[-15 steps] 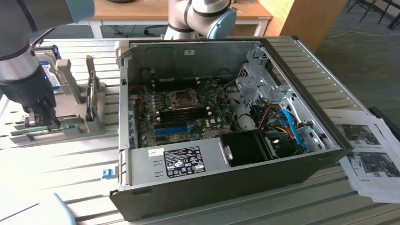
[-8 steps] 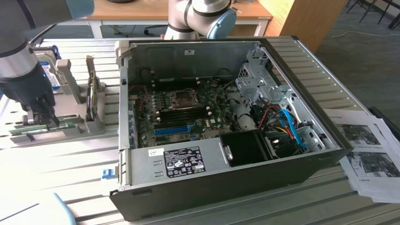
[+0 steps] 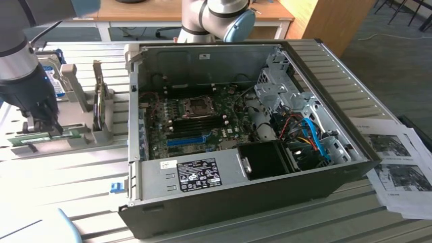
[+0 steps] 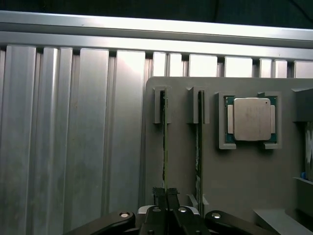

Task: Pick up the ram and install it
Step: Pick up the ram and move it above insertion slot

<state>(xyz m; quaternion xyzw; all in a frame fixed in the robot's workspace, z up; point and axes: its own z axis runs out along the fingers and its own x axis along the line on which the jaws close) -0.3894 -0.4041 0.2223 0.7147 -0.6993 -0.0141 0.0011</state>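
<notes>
We see the ram (image 4: 165,142) standing on its long edge in a grey holder (image 4: 244,171), so that from the wrist only its thin upper edge shows as a dark, faintly green line. Its long axis runs parallel to the ribs of the metal bench (image 4: 73,137). One end sits in a slotted post of the holder and the other end runs on past the claw (image 4: 166,192). A second stick (image 4: 199,142) stands just beside it in its own slot, parallel and apart from it. Beyond that one, a square processor (image 4: 252,119) lies flat in a recess of the same holder.

The claw is drawn narrow. Its two dark fingers (image 4: 159,196) stand close on either side of the ram's edge around the middle of its length, pinching the board between them. The ram sits in its slot, not lifted out.

In the exterior view the arm (image 3: 20,61) reaches down over the holder at the exterior view's left, well apart from the open computer case (image 3: 202,217). The case lies on its side on the bench with the motherboard (image 3: 202,116) and its long blue slot (image 3: 185,140) exposed. Printed sheets (image 3: 398,162) lie near the case on the exterior view's right.
</notes>
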